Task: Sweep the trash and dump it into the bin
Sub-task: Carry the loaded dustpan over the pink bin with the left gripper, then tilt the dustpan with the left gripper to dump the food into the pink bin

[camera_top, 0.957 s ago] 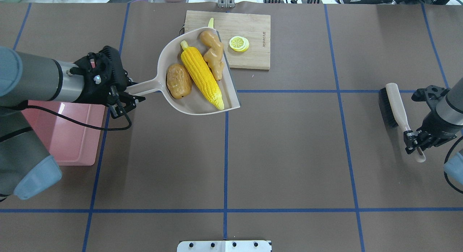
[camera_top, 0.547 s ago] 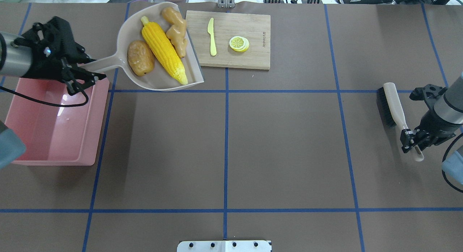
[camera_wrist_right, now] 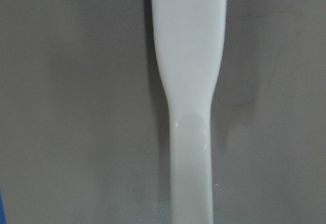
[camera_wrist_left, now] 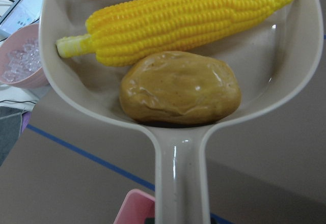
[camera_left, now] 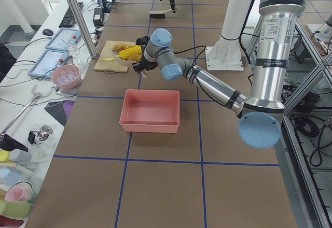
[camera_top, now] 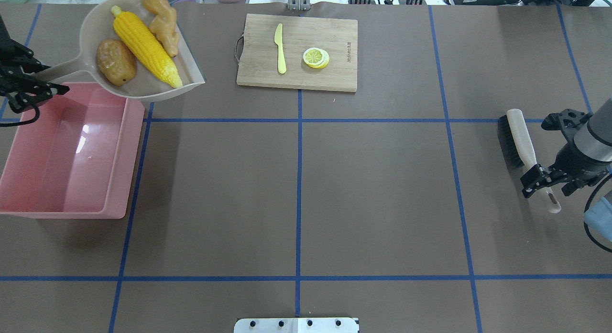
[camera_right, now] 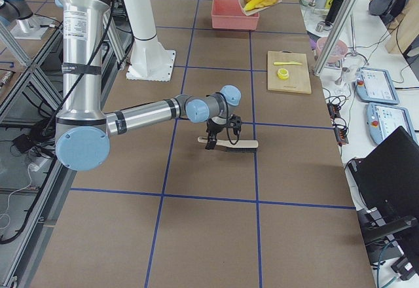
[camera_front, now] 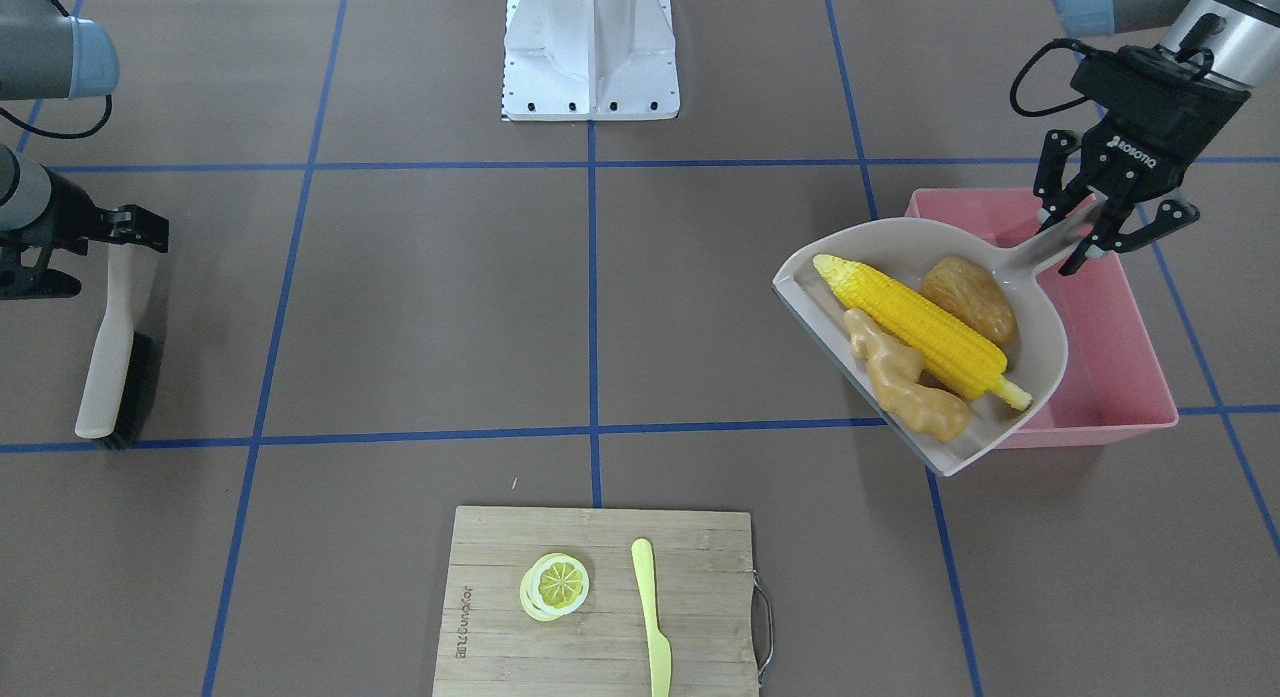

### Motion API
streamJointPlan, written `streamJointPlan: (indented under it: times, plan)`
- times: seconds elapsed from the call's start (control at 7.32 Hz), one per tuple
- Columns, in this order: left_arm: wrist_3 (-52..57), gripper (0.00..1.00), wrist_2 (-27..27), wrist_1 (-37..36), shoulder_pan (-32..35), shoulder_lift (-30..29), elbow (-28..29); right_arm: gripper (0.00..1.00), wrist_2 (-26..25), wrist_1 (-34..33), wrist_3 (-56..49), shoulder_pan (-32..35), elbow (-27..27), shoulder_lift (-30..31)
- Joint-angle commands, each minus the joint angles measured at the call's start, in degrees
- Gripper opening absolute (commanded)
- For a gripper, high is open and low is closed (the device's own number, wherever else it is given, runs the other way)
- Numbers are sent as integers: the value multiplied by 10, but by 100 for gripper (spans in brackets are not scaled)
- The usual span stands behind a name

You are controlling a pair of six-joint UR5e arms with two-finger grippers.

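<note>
The left gripper (camera_front: 1088,239) has its fingers pinched on the end of the handle of the beige dustpan (camera_front: 1040,362), and it holds the pan in the air. The handle end is above the pink bin (camera_front: 1120,377), while the wide mouth of the pan reaches out past the bin's wall, on the side toward the cutting board. In the pan lie the three pieces of trash: the corn cob (camera_front: 920,325) lies across the middle, the potato (camera_front: 970,299) is beside it on the handle side, and the ginger root (camera_front: 905,375) is beside it on the mouth side, touching the cob. In the left wrist view the potato (camera_wrist_left: 181,87) sits just where the handle joins the pan, and the corn cob (camera_wrist_left: 178,21) is behind it. The inside of the bin (camera_top: 71,151) is glossy.

The right gripper (camera_top: 542,180) has its fingers wide open around the pale handle of the brush (camera_top: 521,144). The brush lies on the brown surface (camera_top: 373,189), with its dark bristles at the end away from the fingers. It is well apart from the bin.

On the far side of the surface is the bamboo cutting board (camera_top: 330,32). On it lie a yellow plastic knife (camera_top: 280,48) and a lemon slice (camera_top: 316,57), apart from each other.
</note>
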State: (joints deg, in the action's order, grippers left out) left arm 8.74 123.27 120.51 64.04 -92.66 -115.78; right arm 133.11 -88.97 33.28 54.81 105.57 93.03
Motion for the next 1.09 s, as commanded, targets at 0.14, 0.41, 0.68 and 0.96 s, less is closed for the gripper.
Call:
streamJointPlan:
  times: [0.14,0.41,0.68,0.96]
  plan:
    - [-3,0,31,9,35,82,-29,100,4,-5,-8,66,-1,-31]
    - [-2,0,83,54,78,148,-30,100,-14,-5,-97,135,-25,-34]
    - [0,0,116,142,107,242,-28,100,-15,-5,-256,218,-88,-27]
    - [2,0,116,201,110,320,-27,100,-38,-4,-359,283,-122,-8]
